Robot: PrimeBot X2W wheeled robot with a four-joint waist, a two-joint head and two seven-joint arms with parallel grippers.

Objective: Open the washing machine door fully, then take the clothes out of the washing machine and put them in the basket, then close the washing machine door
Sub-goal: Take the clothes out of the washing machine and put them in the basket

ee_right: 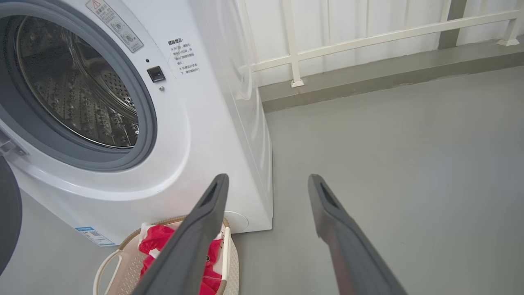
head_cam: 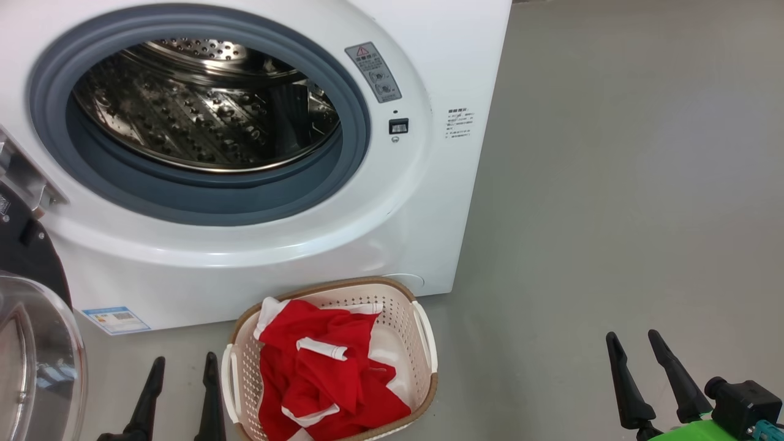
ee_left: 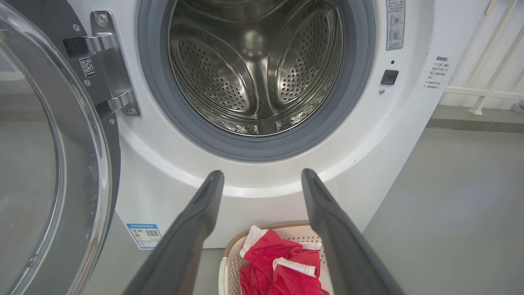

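So the drum [head_cam: 202, 104] of the washing machine [head_cam: 429, 202] looks bare as far as I can see. The red clothes [head_cam: 318, 367] are piled in the basket [head_cam: 422, 343], which sits on the floor [head_cam: 612, 184] right in front of the machine. By my read, all that's left is shutting the washing machine door [head_cam: 37, 361]. It hangs swung wide open at the near left, with its hinge [ee_left: 108, 61] on the left edge of the opening.

The left claw [head_cam: 185, 358] is spread wide with nothing in it, hovering just left of the basket. The door is just to its left, so that arm is clearly the nearer one. The right claw [head_cam: 632, 334] is also wide open and empty, well off to the right over the floor. I'd guess the left arm has to get round the door's free edge and sweep it rightward toward the opening.
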